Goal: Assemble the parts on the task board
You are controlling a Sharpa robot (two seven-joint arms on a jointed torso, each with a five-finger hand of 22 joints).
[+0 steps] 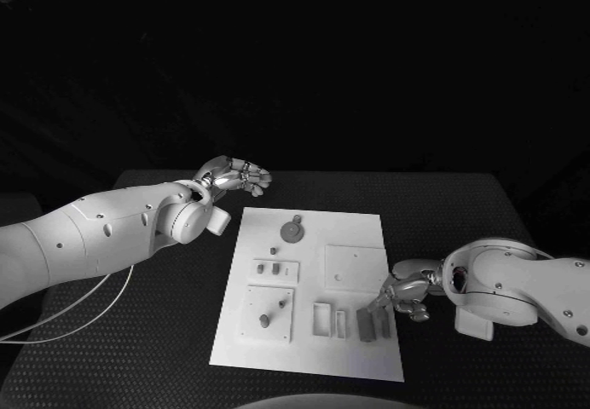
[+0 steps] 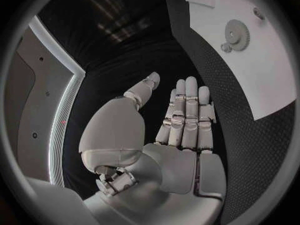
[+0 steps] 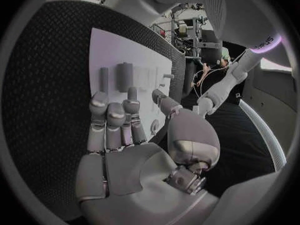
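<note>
Head view: the task board lay mid-table; grey parts stood near its right edge, beside the right hand, whose grasp was indistinct. Left wrist view: the left hand was flat, fingers extended, empty. Right wrist view: right-hand fingers were part-curled; contact with parts was unclear.

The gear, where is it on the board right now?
In the head view the gear lies flat near the far edge of the white board, toward the robot's left side, nearest the left hand, which hovers off the board.
</note>
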